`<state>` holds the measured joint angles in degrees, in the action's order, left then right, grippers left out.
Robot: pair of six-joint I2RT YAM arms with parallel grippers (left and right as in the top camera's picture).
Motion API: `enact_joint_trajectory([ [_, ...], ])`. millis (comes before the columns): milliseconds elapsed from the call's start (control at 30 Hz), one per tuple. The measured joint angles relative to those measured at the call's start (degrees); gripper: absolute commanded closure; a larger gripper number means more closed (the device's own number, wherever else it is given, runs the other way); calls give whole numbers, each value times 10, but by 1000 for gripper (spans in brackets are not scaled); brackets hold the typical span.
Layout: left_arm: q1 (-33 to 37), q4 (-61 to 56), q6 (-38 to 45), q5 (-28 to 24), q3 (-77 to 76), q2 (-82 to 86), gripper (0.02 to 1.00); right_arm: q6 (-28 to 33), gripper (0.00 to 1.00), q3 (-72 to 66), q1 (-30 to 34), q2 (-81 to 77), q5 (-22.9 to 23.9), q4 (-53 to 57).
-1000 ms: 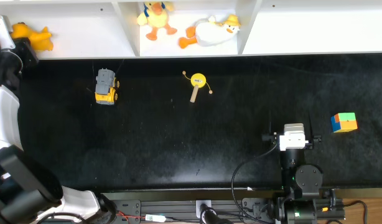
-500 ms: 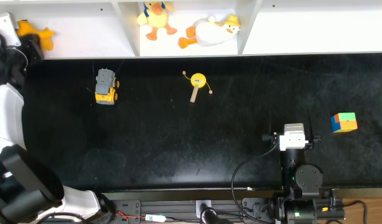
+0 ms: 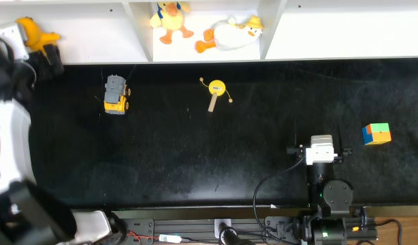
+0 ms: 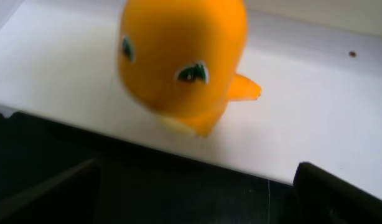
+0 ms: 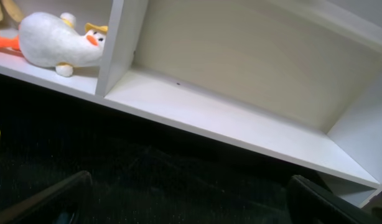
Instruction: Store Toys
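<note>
Plainly painted eyes [image 4: 192,73] on orange toy [image 4: 178,37], resting on white shelf [image 4: 315,124].

The surface [image 3: 195,150] is viewed from overhead; the shelf [image 4: 315,124], shared by all views, is seen closely beyond each wrist's fingers [image 4: 340,193].

We see a white plush duck with an orange beak [image 5: 54,43] lying in a white shelf [image 5: 241,124] above the black desk [image 5: 147,168].
</note>
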<state>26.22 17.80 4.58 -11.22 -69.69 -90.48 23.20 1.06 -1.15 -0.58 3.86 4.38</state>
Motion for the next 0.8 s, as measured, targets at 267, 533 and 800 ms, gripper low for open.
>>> enact_joint_trajectory([
  [267, -79, 1, -1, 14, 311, 265, 20, 0, 5, 0, 0, 0, 1, 0],
  [533, -190, -53, -1, 33, 371, 242, 20, 0, 7, 0, 0, 0, 0, -1],
  [800, -209, -156, -1, 44, 371, 156, 20, 0, 7, 0, 0, 0, 0, 0],
])
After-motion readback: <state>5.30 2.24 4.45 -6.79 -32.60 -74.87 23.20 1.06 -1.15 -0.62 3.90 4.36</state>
